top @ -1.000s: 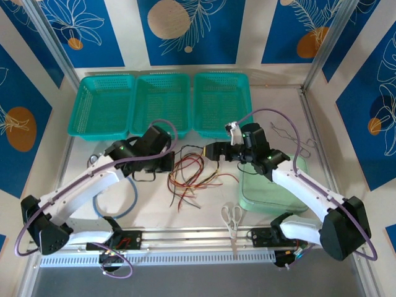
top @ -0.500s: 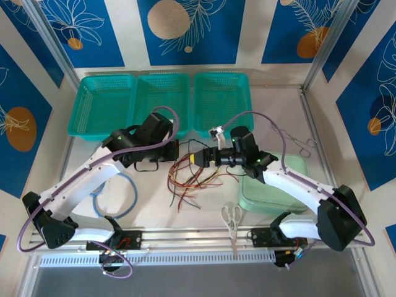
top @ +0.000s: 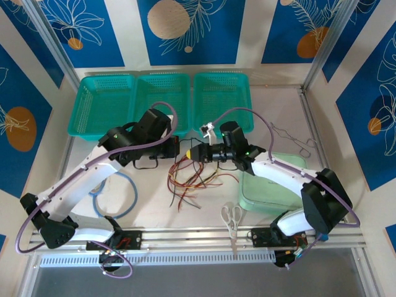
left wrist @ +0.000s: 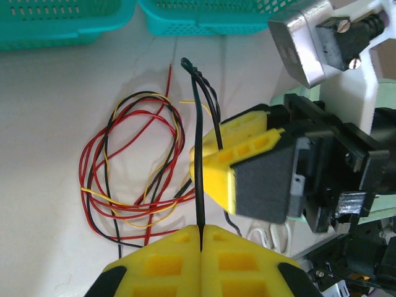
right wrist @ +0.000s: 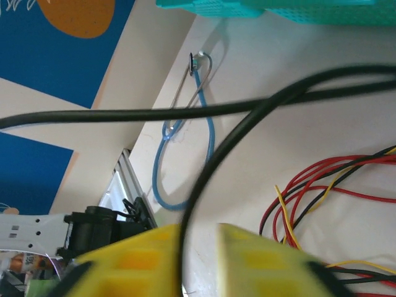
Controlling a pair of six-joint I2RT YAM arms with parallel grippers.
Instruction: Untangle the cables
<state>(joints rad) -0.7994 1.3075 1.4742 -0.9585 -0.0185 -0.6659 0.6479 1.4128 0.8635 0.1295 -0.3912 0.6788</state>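
White-handled scissors: near edge of desk, right of centre.

Blue stethoscope: near-left part of desk, tube in a flat loop, apart from the wires.

Pale green tray: right side of desk, under the right arm.

Cables: red, yellow and black, in loose overlapping loops at mid-desk between the two arms. One black cable rises out of the bunch toward the far edge.

Left pincer: clenched on the black cable, which runs straight out from between its pads.

Right pincer: just beside the left one, yellow fingers on either side of the same black cable. A slit shows between them, so I cannot tell whether they bite.

Step in hand (judged): singling out the black strand, with a second hold being taken close to the first.

Next move (judged): make the right hold firm, then draw the pincers apart slowly so the strand slides clear of the red loops. A snagged crossing would drag the whole bunch.

Teal baskets: three, side by side along the far edge.

Writing: no brand, label or lettering can be read.
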